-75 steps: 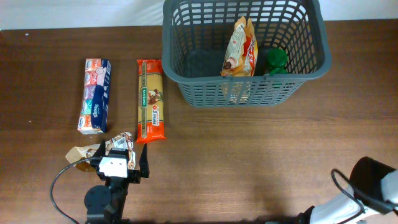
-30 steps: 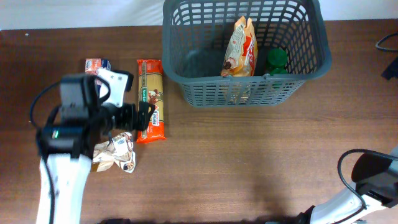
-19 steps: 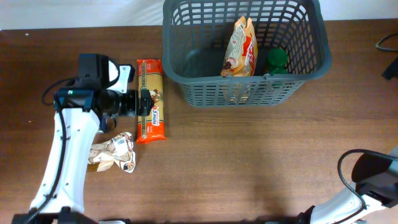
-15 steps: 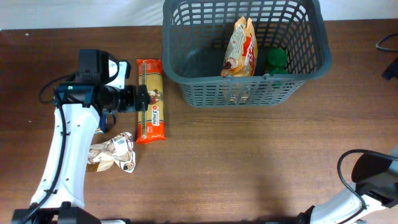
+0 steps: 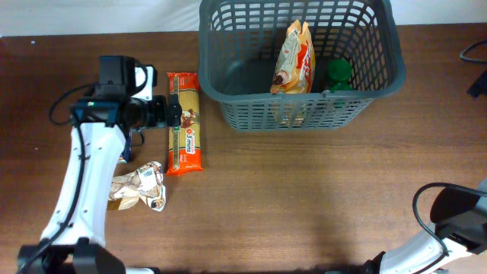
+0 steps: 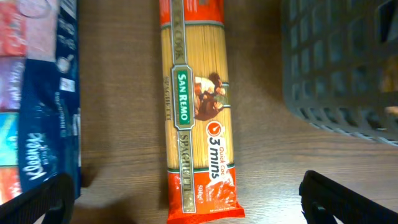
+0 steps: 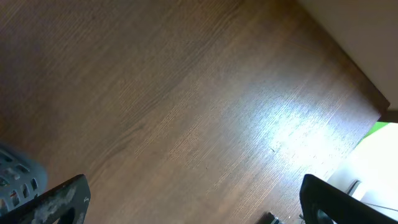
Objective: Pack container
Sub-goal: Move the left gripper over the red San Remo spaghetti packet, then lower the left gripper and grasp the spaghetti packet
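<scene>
The dark grey basket [image 5: 304, 97] stands at the back of the table and holds an upright snack bag [image 5: 293, 57] and a green item [image 5: 338, 74]. Its lattice wall also shows in the left wrist view [image 6: 342, 62]. A red spaghetti pack [image 5: 185, 125] lies left of the basket. My left gripper [image 5: 175, 114] hovers open over it. In the left wrist view the pack [image 6: 196, 112] lies lengthwise between the spread fingers [image 6: 196, 205]. My right gripper [image 7: 199, 199] is open and empty over bare wood.
A blue tissue pack [image 6: 37, 106] lies left of the spaghetti, mostly hidden under my left arm in the overhead view. A crumpled snack packet [image 5: 141, 188] lies nearer the front. The right arm's base [image 5: 449, 228] sits at the front right corner.
My left arm has swung from the front of the table, by the crumpled packet, back until it is over the spaghetti pack. No object has moved.
</scene>
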Motion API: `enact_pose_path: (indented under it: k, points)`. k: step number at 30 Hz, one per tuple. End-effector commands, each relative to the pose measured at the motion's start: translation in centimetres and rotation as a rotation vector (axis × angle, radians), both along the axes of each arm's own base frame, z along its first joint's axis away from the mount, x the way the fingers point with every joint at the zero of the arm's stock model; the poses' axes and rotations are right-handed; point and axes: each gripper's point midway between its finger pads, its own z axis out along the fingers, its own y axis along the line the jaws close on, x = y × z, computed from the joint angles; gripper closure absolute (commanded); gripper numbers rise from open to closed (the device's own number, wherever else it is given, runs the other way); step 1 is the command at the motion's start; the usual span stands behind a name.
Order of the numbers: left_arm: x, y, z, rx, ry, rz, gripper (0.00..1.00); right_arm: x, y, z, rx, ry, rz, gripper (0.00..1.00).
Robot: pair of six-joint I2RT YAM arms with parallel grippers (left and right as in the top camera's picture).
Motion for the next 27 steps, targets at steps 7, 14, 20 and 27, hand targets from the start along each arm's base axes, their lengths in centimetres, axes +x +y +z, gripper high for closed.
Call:
enact_pose_path:
  k: [7,14,20,27]
  points:
    - [1.5,-0.7,-5.9,0.025,0.138,0.006,0.01,-0.3,-0.3,0.0,-0.01,0.006,-0.02,0.01]
    - [2.2,-1.4,-8.7,0.032,0.183,-0.008,0.01,-0.3,-0.3,0.0,-0.01,0.006,-0.02,0.01]
    - [2.1,-1.8,-10.6,0.133,0.216,-0.016,0.01,-0.3,-0.3,0.0,-0.01,0.006,-0.02,0.01]
    - [2.4,-2.1,-12.4,0.137,0.24,-0.01,0.01,-0.3,-0.3,0.0,-0.01,0.006,-0.02,0.01]
